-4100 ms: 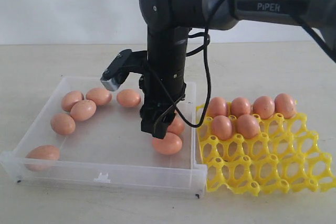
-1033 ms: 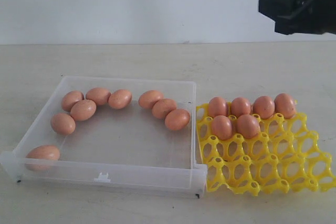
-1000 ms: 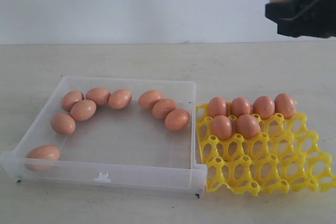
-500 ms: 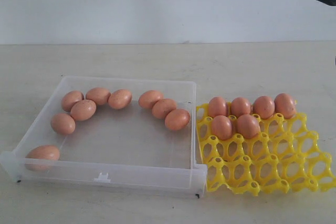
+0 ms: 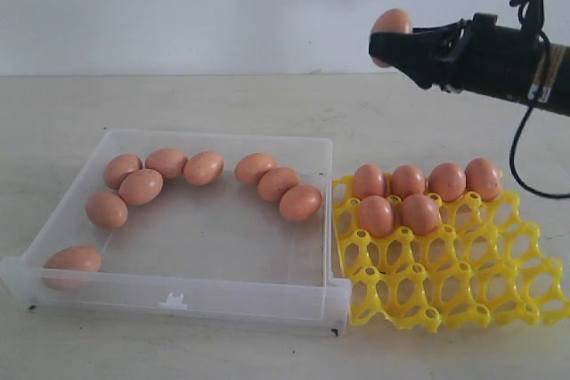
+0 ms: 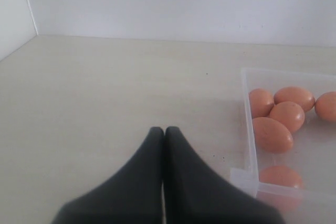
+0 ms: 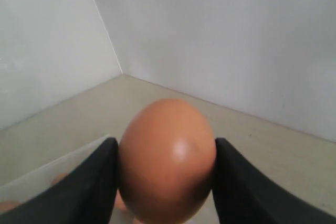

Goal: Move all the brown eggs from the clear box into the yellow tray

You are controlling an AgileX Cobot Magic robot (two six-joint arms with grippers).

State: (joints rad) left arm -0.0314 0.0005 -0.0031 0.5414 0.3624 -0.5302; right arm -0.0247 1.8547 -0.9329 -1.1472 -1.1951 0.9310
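Tabletop (image 5: 223, 100): pale, matte, with a white wall (image 5: 178, 6) behind it.

Clear box (image 5: 178, 295): sits on the left of the exterior view, front tab toward the camera. Nine brown eggs (image 5: 142, 187) lie loose on its floor. Five cluster at the back-left corner and one lies alone at the front-left corner. Three form a touching diagonal line near the right wall.

Yellow tray (image 5: 445, 284): just beside the box's right wall, seemingly touching it. Six eggs are seated in cups: four along the back row and two in the next row, below the two leftmost. The remaining cups hold nothing.

Right arm (image 5: 508, 64): comes in from the right edge, roughly horizontal, well above the tabletop. A black cable (image 5: 521, 166) loops below it.

Right gripper (image 5: 392, 40): clamped on a single egg, the held egg (image 5: 392, 20). In the exterior view it sits above the tray's left end; its depth cannot be judged. The right wrist view shows the held egg (image 7: 167, 156) upright between the two dark fingers (image 7: 89, 187), both pads touching its sides.

Left gripper (image 6: 164, 130): seen only in the left wrist view, jaws pressed together with nothing between them. It is over bare tabletop near a corner of the box, apart from it.
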